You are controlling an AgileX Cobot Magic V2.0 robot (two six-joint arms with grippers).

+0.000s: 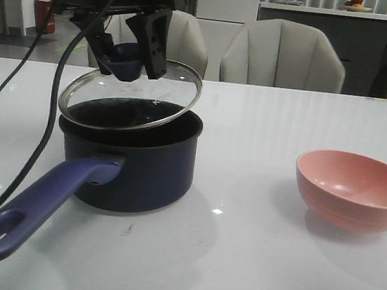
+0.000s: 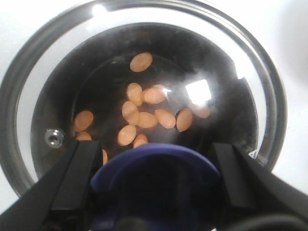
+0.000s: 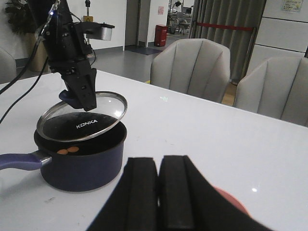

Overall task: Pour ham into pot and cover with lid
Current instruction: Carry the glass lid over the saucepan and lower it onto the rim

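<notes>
The navy pot [image 1: 129,169] stands left of centre, its purple-blue handle [image 1: 32,210] pointing to the front left. Orange ham pieces [image 2: 144,115] lie on its black bottom, seen through the glass; two pieces [image 3: 68,150] show in the right wrist view. My left gripper [image 1: 128,57] is shut on the lid's purple-blue knob [image 2: 155,180] and holds the glass lid [image 1: 133,95] tilted just above the pot rim. The lid [image 3: 83,118] shows KONKA lettering. My right gripper [image 3: 159,192] is shut and empty, above the pink bowl [image 1: 355,189].
The pink bowl looks empty on the white table [image 1: 250,263] at the right; its edge [image 3: 236,202] peeks behind my right fingers. Two grey chairs [image 1: 282,55] stand behind the table. A black cable [image 1: 51,101] hangs by the pot's left side.
</notes>
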